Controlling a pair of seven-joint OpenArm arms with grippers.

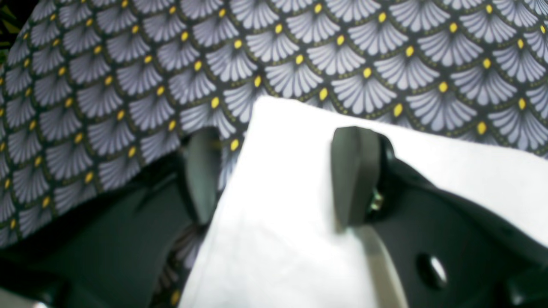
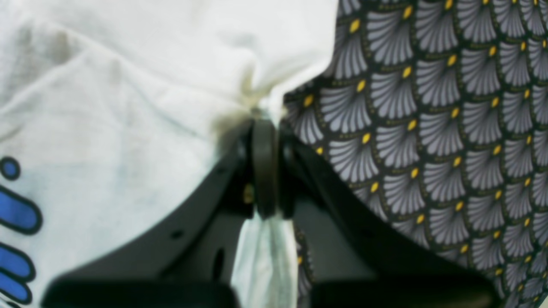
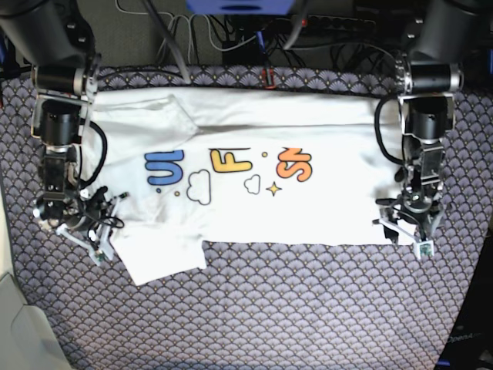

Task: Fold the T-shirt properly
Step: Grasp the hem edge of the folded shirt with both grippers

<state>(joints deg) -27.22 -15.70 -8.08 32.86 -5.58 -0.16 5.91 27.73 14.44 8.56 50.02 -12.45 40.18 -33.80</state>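
since the t-shirt [image 3: 254, 200] lies partly folded on the patterned cloth [image 3: 308, 308], limp and light, your right gripper [image 2: 265, 124] is already clenched on its edge; your left gripper [image 1: 278, 175] straddles the opposite corner, jaws apart. pinch hems there.

T-shirt [image 3: 308, 208]: matt white cotton cloth | table cover [image 3: 308, 308]: patterned woven cloth | right claw [image 2: 265, 124]: matt black plastic
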